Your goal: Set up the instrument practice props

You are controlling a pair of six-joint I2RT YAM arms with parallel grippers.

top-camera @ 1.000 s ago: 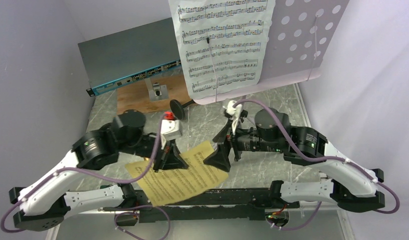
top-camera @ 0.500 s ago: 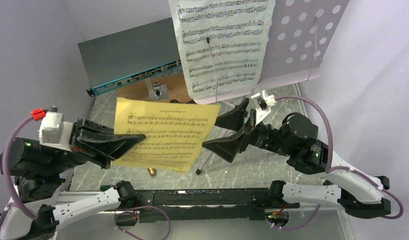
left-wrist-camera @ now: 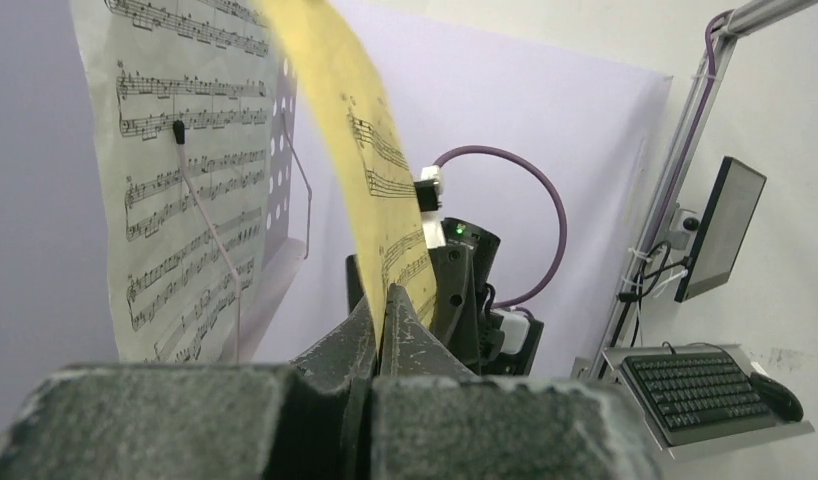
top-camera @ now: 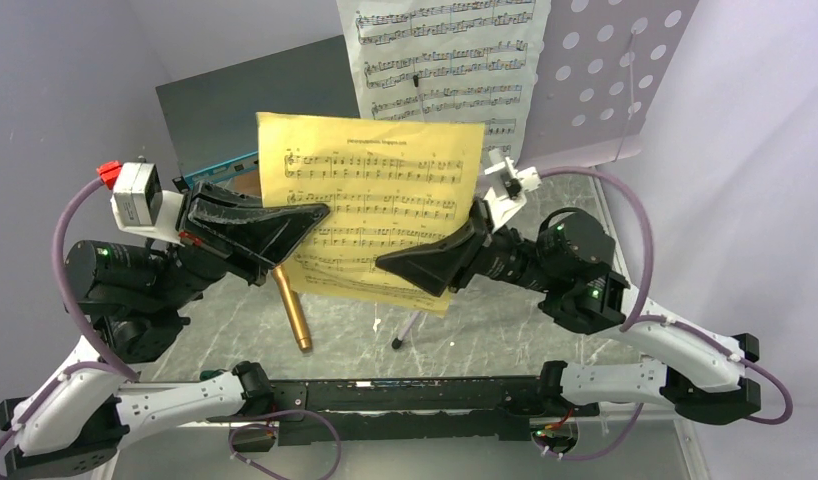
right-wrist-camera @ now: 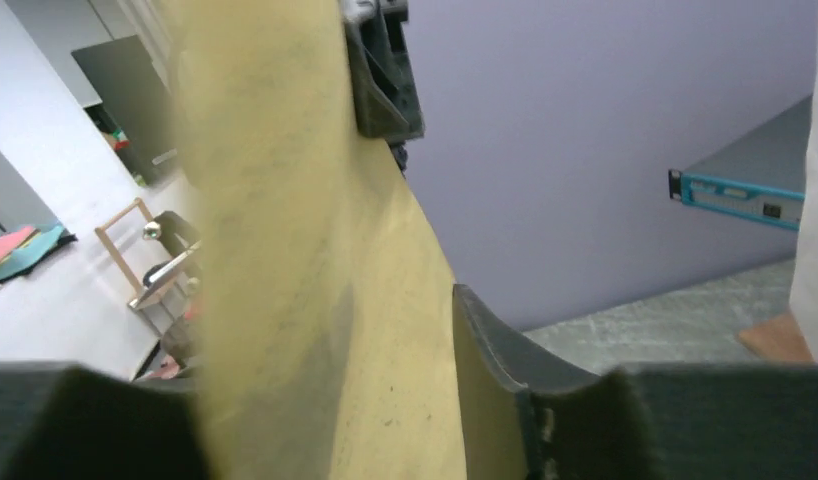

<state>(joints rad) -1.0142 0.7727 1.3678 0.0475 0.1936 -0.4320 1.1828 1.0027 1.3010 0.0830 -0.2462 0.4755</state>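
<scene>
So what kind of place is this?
Probably a robotics lab cell, not a music room: left arm and right arm bolted to a walled table, monitor and keyboard nearby.

Yellow sheet (top-camera: pixel 375 200) hangs before the lilac stand (top-camera: pixel 605 80).

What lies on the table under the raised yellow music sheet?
A gold microphone lies there, its upper end hidden, with a thin stand leg nearby. The yellow sheet hides the table farther back.

White arm links (top-camera: pixel 85 388), black joints (top-camera: pixel 125 278) and wedge fingers (top-camera: pixel 275 225), purple cables (top-camera: pixel 640 215), green lights (top-camera: pixel 102 252)
</scene>
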